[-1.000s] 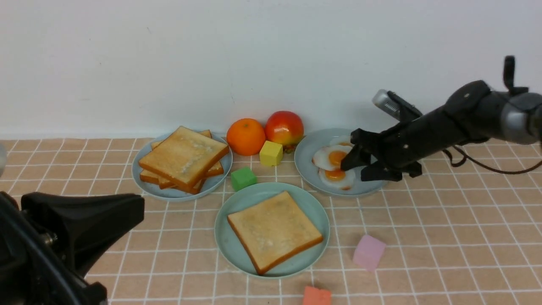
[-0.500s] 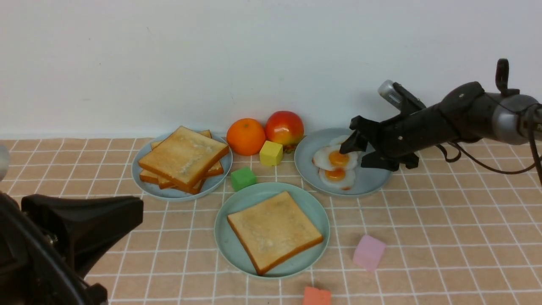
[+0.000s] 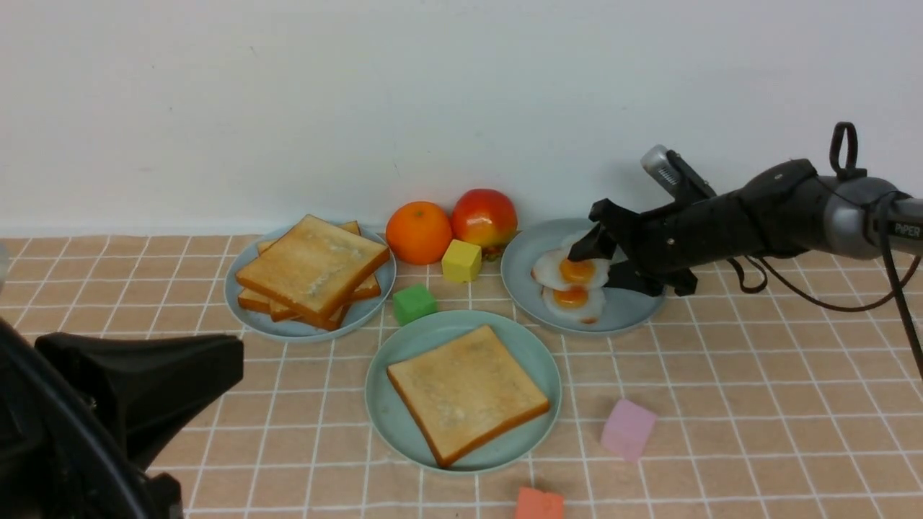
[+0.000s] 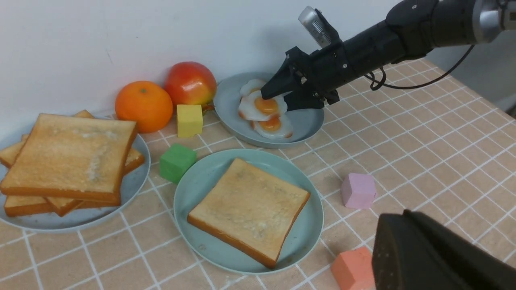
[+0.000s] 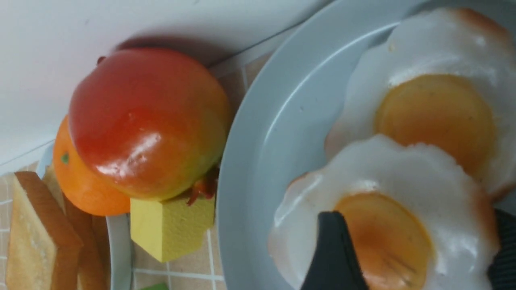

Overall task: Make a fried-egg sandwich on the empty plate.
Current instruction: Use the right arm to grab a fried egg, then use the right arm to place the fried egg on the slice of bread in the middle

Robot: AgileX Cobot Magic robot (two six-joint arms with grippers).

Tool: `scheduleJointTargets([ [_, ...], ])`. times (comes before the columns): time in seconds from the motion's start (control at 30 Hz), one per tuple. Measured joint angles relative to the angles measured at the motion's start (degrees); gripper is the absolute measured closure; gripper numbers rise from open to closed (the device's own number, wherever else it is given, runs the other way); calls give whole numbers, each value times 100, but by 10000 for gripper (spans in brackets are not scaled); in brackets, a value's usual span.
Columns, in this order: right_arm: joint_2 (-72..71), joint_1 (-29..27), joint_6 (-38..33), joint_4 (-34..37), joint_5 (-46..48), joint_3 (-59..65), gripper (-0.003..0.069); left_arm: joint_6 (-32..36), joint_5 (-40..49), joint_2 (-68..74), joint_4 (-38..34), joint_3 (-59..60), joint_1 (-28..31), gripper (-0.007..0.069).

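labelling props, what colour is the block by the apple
Block is yellow; clearest in left wrist view.

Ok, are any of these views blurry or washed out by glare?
Front view: sharp, evenly lit, soft shadow of the right arm on the wall. Left wrist view: crisp, but the left gripper is a dark featureless mass. Right wrist view: close-up, white glare on the apple and top fried egg.

Left claw (image 3: 209, 364): sat shut, low, near left.
Right arm (image 3: 757, 216): lay outstretched, slanting inward.
Right claw (image 3: 593, 265): jaws stood apart.
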Motion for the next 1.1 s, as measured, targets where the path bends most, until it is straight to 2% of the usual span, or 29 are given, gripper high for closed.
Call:
scheduleJointTargets([
  [0.1,18,0,-4,2,-2,0,305,-7,0,0,0,0,0,638],
  [0.13,18,0,-4,2,7,0,305,-7,0,0,0,0,0,638],
  [0.17,18,0,-4,28,41,0,372,-7,0,0,0,0,0,638],
  [0.2,-1,0,-4,28,76,-2,407,-12,0,0,0,0,0,638],
  [0.37,-112,0,-13,-23,140,-1,443,-12,0,0,0,0,0,638],
  [0.4,-229,0,-56,-23,233,-1,519,-12,0,0,14,0,0,638],
  [0.43,-244,0,-56,-23,247,5,533,-12,0,0,17,0,0,638],
  [0.47,-439,0,-127,-76,371,17,600,-12,0,0,61,0,0,638],
  [0.7,-1620,0,-171,-864,669,35,595,-12,62,0,200,0,2,638],
  [0.83,-2193,64,44,-1251,1407,119,595,-12,257,0,285,0,2,638],
  [0.93,-2620,394,-32,-1116,1679,728,595,-12,471,0,309,0,2,638],
  [1.07,-2880,1092,-496,-456,1303,1862,595,-12,670,0,323,0,2,638],
  [1.1,-2873,1125,-496,-417,1266,1903,595,-12,678,0,323,0,2,638],
])
